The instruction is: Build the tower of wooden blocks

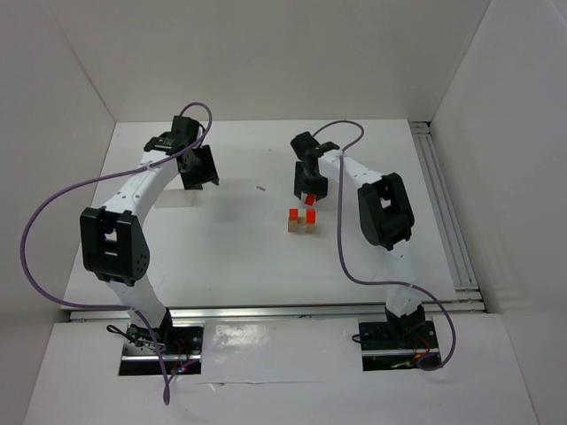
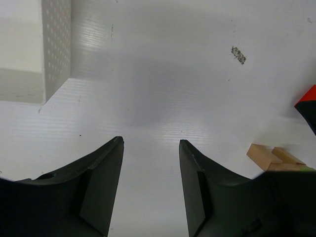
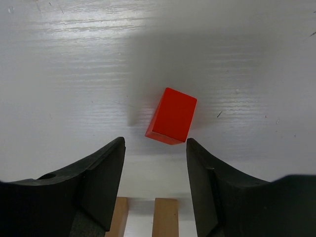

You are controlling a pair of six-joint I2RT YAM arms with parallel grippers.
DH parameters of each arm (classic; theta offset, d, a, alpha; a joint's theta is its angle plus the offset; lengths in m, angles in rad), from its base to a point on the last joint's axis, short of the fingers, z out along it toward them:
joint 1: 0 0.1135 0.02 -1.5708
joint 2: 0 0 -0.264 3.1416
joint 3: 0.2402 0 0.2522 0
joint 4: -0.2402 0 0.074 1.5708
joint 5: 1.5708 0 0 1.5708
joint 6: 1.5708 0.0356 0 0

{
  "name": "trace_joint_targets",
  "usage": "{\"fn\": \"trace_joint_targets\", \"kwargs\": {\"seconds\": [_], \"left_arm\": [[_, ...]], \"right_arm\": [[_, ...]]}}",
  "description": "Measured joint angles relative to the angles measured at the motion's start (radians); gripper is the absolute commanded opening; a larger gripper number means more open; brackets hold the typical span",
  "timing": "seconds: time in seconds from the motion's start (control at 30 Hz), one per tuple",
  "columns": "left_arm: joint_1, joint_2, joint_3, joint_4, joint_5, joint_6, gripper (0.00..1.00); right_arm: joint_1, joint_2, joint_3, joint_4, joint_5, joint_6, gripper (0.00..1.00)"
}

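Left gripper (image 1: 199, 168): well to the left of the block cluster (image 1: 294, 220), hanging over bare table (image 1: 230, 257). In the left wrist view its jaws (image 2: 150, 140) stand apart with nothing between them.
White perforated box (image 2: 55, 44): well apart from the block cluster, at the opposite corner of the left wrist view. Only one dotted wall shows.
Grey fleck (image 1: 260, 188): on the table between the left gripper and the block cluster.
Block cluster: from above it shows two red faces on its far side and two tan faces on its near side. I cannot tell whether red sits on tan.
Tan pair (image 3: 165, 217): two of the cluster's blocks, standing upright side by side with a gap between. Their long axes are parallel and run straight up from the table.
Loose red block (image 3: 171, 116): just beside the cluster's far side and apart from it, lying flat on the table. Its long axis points away from the right wrist camera, tilted a little to the right.
Right gripper (image 3: 154, 139): above the loose red block, just off the cluster's far side. Its jaws are apart, and the block lies at the mouth of the gap without touching either finger.
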Motion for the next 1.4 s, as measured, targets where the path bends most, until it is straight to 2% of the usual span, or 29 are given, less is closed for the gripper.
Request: {"fn": "trace_joint_targets", "kwargs": {"seconds": [0.13, 0.17, 0.27, 0.4, 0.47, 0.73, 0.93, 1.13, 1.4], "left_arm": [[0.0, 0.0, 0.0, -0.002, 0.0, 0.011, 0.61], [0.0, 0.0, 0.0, -0.002, 0.0, 0.014, 0.61], [0.0, 0.0, 0.0, -0.003, -0.001, 0.017, 0.61], [0.0, 0.0, 0.0, -0.003, -0.005, 0.018, 0.61], [0.0, 0.0, 0.0, -0.003, -0.007, 0.018, 0.61], [0.005, 0.0, -0.001, -0.004, -0.012, 0.018, 0.61], [0.024, -0.006, -0.003, -0.005, -0.029, 0.018, 0.61], [0.092, -0.063, -0.012, -0.01, -0.054, 0.021, 0.61], [0.166, -0.214, -0.02, -0.041, -0.198, 0.02, 0.62]], "right_arm": [[0.004, 0.001, -0.002, 0.002, 0.007, 0.003, 0.55], [0.004, 0.002, -0.002, 0.003, 0.008, 0.003, 0.5], [0.004, 0.018, -0.002, 0.009, 0.014, 0.004, 0.45], [0.004, 0.045, 0.019, 0.011, 0.024, -0.007, 0.34], [0.004, 0.055, 0.036, 0.013, 0.026, -0.016, 0.22], [0.005, 0.071, 0.12, 0.017, 0.045, -0.048, 0.22], [0.034, 0.071, 0.274, 0.012, 0.051, -0.064, 0.22], [0.166, 0.079, 0.421, 0.014, 0.009, -0.074, 0.22], [0.345, 0.186, 0.451, 0.019, -0.05, -0.075, 0.23]]}}
